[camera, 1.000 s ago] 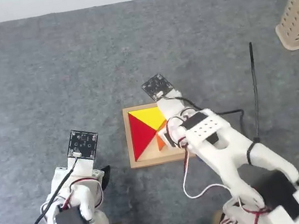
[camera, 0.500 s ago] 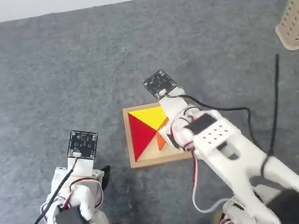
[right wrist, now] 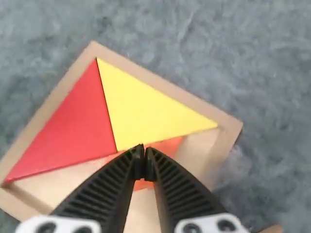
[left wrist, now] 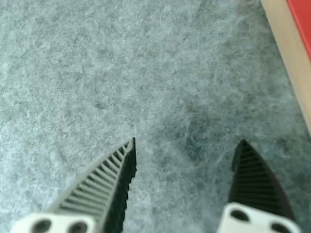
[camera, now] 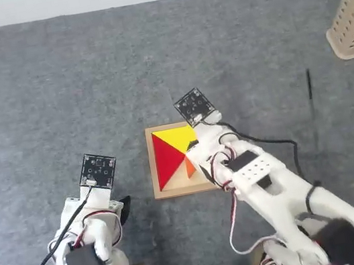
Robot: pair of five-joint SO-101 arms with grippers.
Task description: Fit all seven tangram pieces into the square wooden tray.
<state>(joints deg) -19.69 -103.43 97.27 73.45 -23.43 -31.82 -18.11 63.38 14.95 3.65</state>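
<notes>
Square wooden tray (camera: 155, 177) at centre of grey carpet (camera: 52, 78); red triangle (camera: 165, 162) and yellow triangle (camera: 174, 136) seated edge to edge inside; orange piece (camera: 190, 168) just beside both. Right gripper (right wrist: 144, 149) above orange piece, fingers pressed together; contact with piece cannot be told. Left gripper (left wrist: 187, 141) above carpet near tray edge, fingers apart.

The left gripper (left wrist: 187, 145) holds its two fingers wide apart, with a gap between the tips; the right gripper (right wrist: 144, 151) has fingers pressed together, tips touching
</notes>
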